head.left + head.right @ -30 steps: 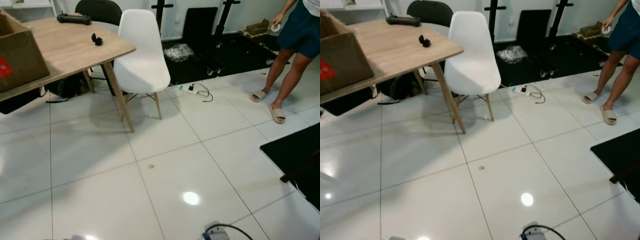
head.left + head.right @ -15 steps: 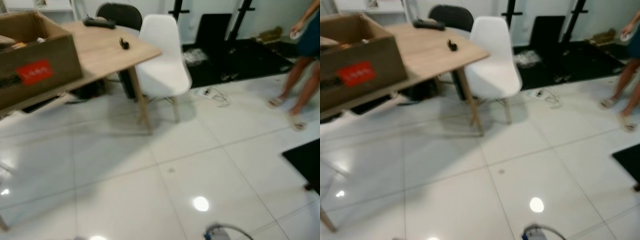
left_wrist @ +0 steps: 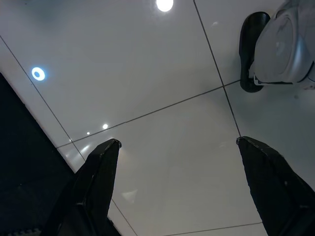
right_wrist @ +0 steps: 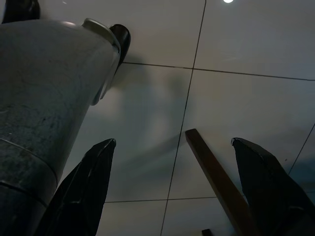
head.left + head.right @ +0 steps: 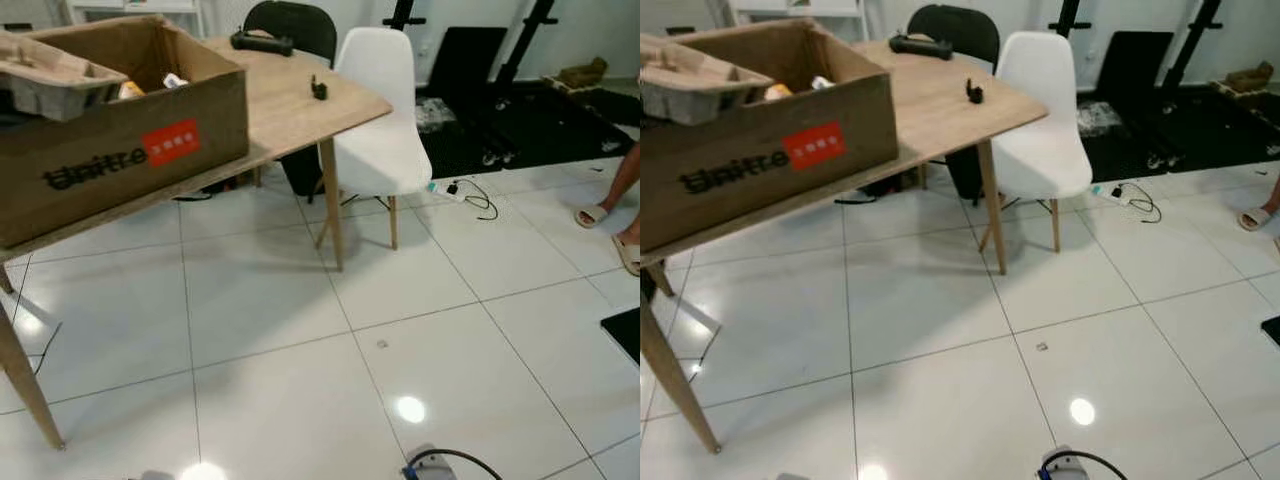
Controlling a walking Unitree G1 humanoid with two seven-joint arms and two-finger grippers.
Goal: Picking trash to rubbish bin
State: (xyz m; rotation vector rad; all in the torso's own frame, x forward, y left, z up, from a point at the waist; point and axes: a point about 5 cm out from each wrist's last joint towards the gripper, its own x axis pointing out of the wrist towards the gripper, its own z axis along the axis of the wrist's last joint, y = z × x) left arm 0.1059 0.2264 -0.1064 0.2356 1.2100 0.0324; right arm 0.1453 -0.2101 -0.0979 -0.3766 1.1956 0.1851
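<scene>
Trash speck on tile, bin unseen

Trash, possibly that small scrap (image 5: 381,344) on the white floor (image 5: 260,300) past the table (image 5: 290,105), lies well ahead. My left gripper (image 3: 178,147) and right gripper (image 4: 172,147) hang spread, empty. I'm searching; next comes approaching and crouching.

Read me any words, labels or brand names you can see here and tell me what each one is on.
"Unitree" in dark letters, on the side of the cardboard box that sits on the wooden table.
Red label next to that word, on the same box: white characters, too small and blurred to read.
Nothing else readable shows.
</scene>
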